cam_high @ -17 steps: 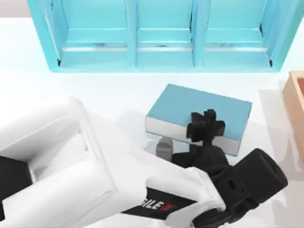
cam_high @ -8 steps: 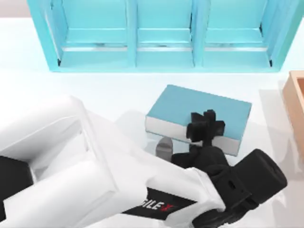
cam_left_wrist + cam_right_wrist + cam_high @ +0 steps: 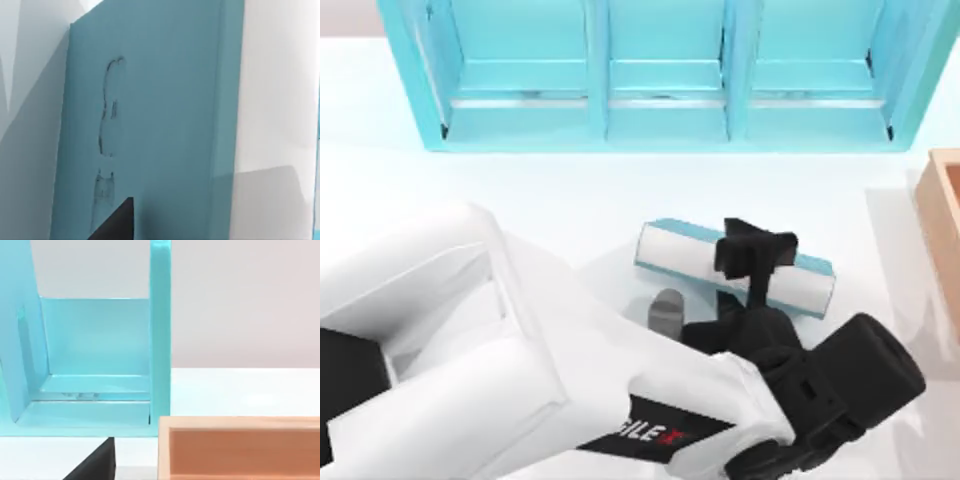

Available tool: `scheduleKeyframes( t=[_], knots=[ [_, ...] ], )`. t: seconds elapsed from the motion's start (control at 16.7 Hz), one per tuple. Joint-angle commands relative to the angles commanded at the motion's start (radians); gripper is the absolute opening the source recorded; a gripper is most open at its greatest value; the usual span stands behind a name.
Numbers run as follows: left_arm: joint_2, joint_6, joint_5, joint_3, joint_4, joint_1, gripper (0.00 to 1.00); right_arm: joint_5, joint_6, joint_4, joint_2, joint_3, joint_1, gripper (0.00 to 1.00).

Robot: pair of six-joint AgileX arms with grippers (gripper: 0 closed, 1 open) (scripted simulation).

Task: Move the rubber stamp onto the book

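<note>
at the middle of the worktop (image 3: 520, 190), our left gripper (image 3: 755, 250) has hold of the flat teal-blue hardcover book (image 3: 680, 255). the black jaws lie across its white page edge. the book stands tipped up on one long side with nothing else propping it, so we judge the jaws are pinching it. in the left wrist view the plain teal cover (image 3: 150, 110) rises broad and close, which fits a book held nearly on edge rather than lying flat.

the small grey, rounded, upright rubber stamp (image 3: 667, 308) stands on the worktop just beside the book's near side, apart from the jaws and not on the book. we judge the task's own step is not yet done, and a tipped cover offers the stamp no level place to rest.

the worktop is smooth, white and glossy. a big light-blue shelf unit with open compartments (image 3: 600, 120) lines its far side, and a large orange-brown box (image 3: 945, 200) sits at the right edge. our right arm is parked near that box, facing the shelf (image 3: 160, 340) and box (image 3: 240, 450); we cannot tell how its jaws stand.
</note>
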Motion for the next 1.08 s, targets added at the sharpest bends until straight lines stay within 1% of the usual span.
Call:
scheduleKeyframes(
  t=[0.48, 0.6, 0.72, 0.84, 0.96, 1.08],
  knots=[
    [0.001, -0.002, 0.0, -0.001, -0.002, -0.001, 1.0, 0.0, 0.0, 0.0, 0.0, 0.0, 0.0, 1.0],
    [0.008, -0.034, -0.005, 0.007, -0.035, -0.015, 1.0, 0.0, 0.0, 0.0, 0.0, 0.0, 0.0, 1.0],
    [0.022, -0.108, -0.016, 0.024, -0.109, -0.041, 1.0, 0.0, 0.0, 0.0, 0.0, 0.0, 0.0, 1.0],
    [0.04, -0.223, -0.029, 0.048, -0.226, -0.078, 1.0, 0.0, 0.0, 0.0, 0.0, 0.0, 0.0, 1.0],
    [0.057, -0.371, -0.041, 0.077, -0.382, -0.122, 1.0, 0.0, 0.0, 0.0, 0.0, 0.0, 0.0, 1.0],
    [0.072, -0.538, -0.051, 0.109, -0.572, -0.17, 1.0, 0.0, 0.0, 0.0, 0.0, 0.0, 0.0, 1.0]
  ],
)
